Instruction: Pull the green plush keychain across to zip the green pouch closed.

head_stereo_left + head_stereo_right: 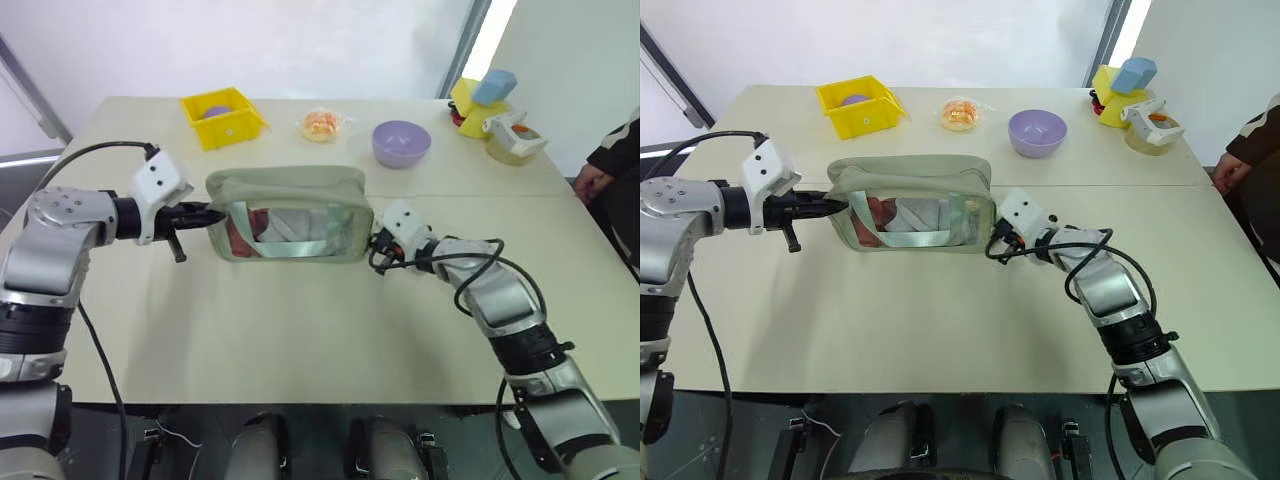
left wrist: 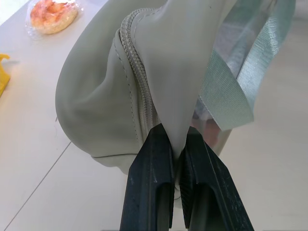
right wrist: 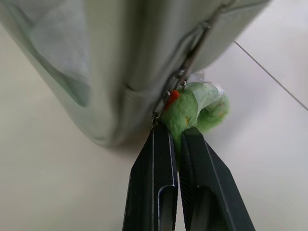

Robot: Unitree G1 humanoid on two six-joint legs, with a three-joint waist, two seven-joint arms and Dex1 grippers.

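At pouch's right end, right gripper (image 3: pixel 176 137) pinches green plush keychain (image 3: pixel 195 112); left gripper (image 2: pixel 175 144) pinches green pouch (image 1: pixel 290 215).

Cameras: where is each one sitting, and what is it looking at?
Left eye view: on the head, looking down at the table, both arms showing.
Right eye view: beside it, same scene.
Left wrist view: on the left arm, looking along the left gripper, shut on the green pouch.
Right wrist view: on the right arm, looking along the right gripper, shut on the green plush keychain.
Both wrist views share the pouch, from opposite ends.
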